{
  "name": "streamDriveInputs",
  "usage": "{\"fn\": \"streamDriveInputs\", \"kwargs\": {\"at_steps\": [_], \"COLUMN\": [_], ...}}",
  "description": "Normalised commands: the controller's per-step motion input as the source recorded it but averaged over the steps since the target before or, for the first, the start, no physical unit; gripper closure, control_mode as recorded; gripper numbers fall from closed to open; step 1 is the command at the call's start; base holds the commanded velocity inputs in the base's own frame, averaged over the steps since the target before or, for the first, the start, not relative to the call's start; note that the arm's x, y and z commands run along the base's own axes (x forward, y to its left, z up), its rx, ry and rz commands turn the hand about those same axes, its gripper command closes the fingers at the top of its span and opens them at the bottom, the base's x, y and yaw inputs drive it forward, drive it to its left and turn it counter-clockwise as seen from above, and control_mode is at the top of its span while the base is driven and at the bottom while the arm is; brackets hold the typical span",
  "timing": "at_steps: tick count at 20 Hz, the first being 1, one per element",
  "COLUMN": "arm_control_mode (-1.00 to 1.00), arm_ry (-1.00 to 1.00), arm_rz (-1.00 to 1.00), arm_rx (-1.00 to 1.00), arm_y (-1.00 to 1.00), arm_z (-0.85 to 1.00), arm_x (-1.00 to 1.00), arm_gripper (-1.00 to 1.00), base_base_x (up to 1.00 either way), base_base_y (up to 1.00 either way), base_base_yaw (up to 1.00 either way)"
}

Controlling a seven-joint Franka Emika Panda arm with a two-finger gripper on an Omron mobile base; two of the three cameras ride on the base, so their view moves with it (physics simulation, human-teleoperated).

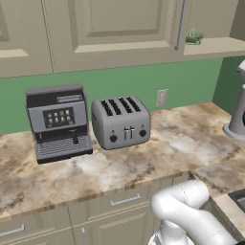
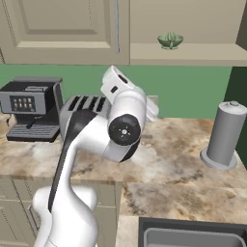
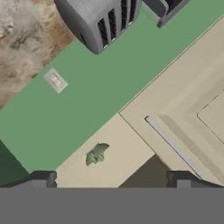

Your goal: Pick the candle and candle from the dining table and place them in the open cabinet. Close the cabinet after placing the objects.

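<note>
toaster (image 1: pixel 120 121): brushed grey metal | counter (image 1: pixel 191 143): mottled marble, smooth | cabinet (image 1: pixel 110 28): matt beige, metal handle (image 1: pixel 180 26)

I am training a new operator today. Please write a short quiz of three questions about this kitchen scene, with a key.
1. True or false: the toaster stands to the right of the coffee machine in the left base view.
2. What lies on the open shelf beside the cabinet door? A) green bowl B) candle C) cup
3. Fill in: the jaws of the gripper stand ____.

Key: 1 true; 2 A, the green bowl; 3 open, with nothing between them.
</note>
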Motion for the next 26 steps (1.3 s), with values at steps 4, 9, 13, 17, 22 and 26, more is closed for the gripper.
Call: {"fn": "streamDriveInputs", "kwargs": {"at_steps": [4,9,13,17,22,26], "arm_control_mode": [-1.0,-1.0,-1.0,-1.0,-1.0,-1.0], "arm_ry": [-0.02,-0.09,-0.02,-0.07,-0.05,-0.06], "arm_rz": [-0.01,-0.11,-0.12,-0.07,-0.05,-0.01], "arm_rx": [0.13,0.18,0.21,0.15,0.1,0.06], "arm_y": [0.0,-0.05,-0.14,-0.28,-0.39,-0.38], "arm_z": [-0.01,0.04,0.0,0.0,0.0,0.0], "arm_x": [-0.23,-0.27,-0.26,-0.37,-0.26,-0.31], "arm_gripper": [-1.0,-1.0,-1.0,-1.0,-1.0,-1.0], "base_base_x": [0.0,0.0,0.0,0.0,0.0,0.0], "base_base_y": [0.0,0.0,0.0,0.0,0.0,0.0], "base_base_yaw": [0.0,0.0,0.0,0.0,0.0,0.0]}}
